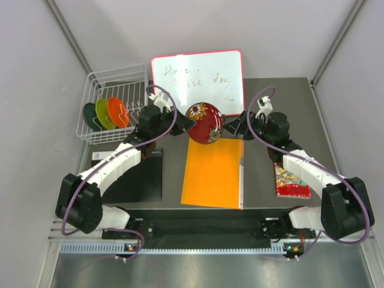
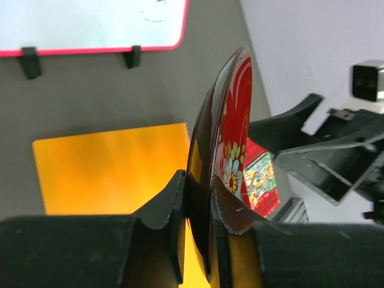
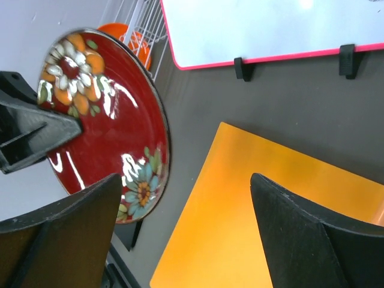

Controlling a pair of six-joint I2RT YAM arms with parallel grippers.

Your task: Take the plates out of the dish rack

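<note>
Top external view shows us the table point(image 1: 294, 96), with a pink-framed whiteboard point(image 1: 198, 78) at the far middle and an orange folder point(image 1: 213, 174) lying just near of it. The dish rack point(image 1: 117, 84) sits at the far left.

By our count, one plate of four is out of the rack but not yet set down. Three stand on edge between the tines: the orange plate point(image 1: 118, 111), the lime green plate point(image 1: 104, 113) to its left, and the dark teal plate point(image 1: 91, 116) furthest left.

The red plate point(image 1: 204, 122) hangs roughly flat in the air over the far edge of the folder. The left gripper point(image 2: 198, 192) is clamped on its rim, one finger on each face. The right gripper point(image 3: 186, 180) faces it from the right with its jaws spread wide and holds nothing. The plate's rim is just beside one of its fingers, and we cannot tell whether they touch.

We judge that placing this plate, then fetching the other three, is what is left.
</note>
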